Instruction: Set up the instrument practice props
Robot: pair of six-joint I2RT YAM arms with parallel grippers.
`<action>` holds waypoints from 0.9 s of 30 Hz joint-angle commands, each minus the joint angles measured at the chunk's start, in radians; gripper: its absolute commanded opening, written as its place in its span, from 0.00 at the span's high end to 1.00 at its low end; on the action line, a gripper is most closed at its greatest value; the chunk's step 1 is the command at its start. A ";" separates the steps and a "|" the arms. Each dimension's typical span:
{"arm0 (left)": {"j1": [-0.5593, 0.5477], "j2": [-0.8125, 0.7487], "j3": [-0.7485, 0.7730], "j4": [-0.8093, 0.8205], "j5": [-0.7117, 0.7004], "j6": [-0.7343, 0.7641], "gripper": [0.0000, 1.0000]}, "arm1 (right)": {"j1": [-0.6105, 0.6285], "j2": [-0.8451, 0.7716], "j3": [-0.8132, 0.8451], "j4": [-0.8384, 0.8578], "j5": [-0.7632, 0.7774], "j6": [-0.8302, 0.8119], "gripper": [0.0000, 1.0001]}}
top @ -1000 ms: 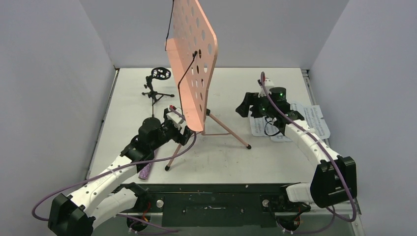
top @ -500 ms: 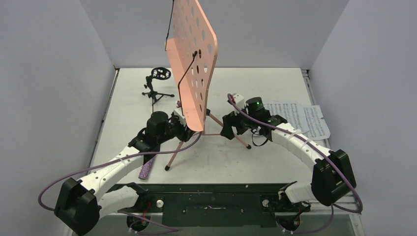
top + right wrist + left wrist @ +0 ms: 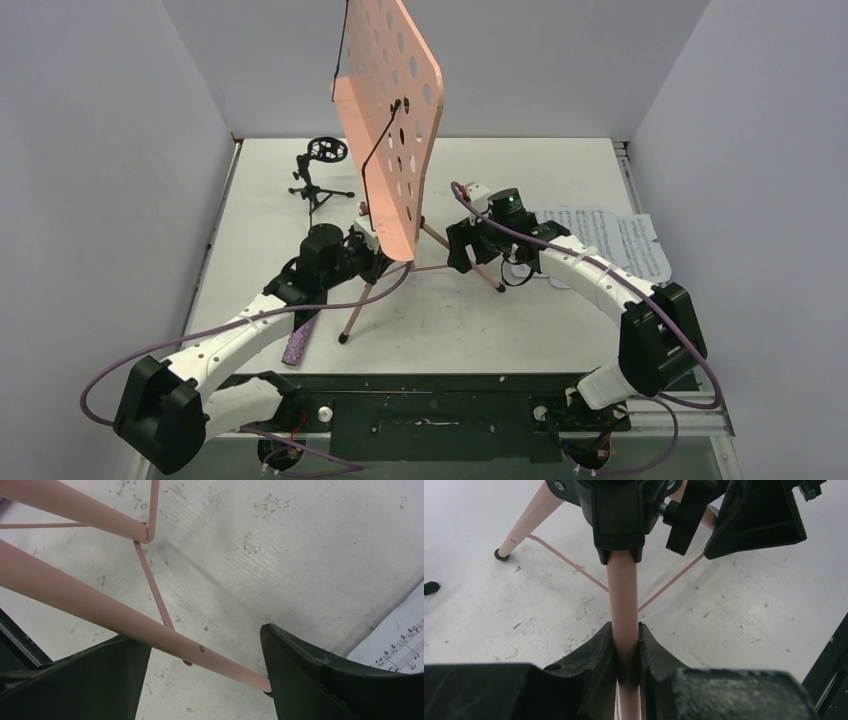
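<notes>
Standing on three legs, the pink perforated music stand (image 3: 390,120) has one leg pinched by the left gripper (image 3: 626,641); the right gripper (image 3: 202,642), spread wide, straddles another.

1. The top of the music stand (image 3: 388,120) is cut off by the upper edge of the overhead view.
2. The microphone (image 3: 297,345) is small, but I can tell that the round upper end is the head.
3. My right arm (image 3: 590,275) covers part of the sheet-music pages (image 3: 630,240).
4. In the left wrist view my left fingers (image 3: 594,665) hide a part of the stand's tube.
</notes>
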 commanded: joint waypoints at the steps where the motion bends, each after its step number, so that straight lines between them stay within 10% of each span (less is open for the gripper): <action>1: 0.002 0.013 0.057 0.038 0.060 0.002 1.00 | -0.011 0.042 0.074 0.074 0.124 0.004 0.21; 27: -0.101 0.163 0.165 0.122 -0.197 -0.249 1.00 | -0.160 0.354 0.382 0.070 0.088 0.086 0.20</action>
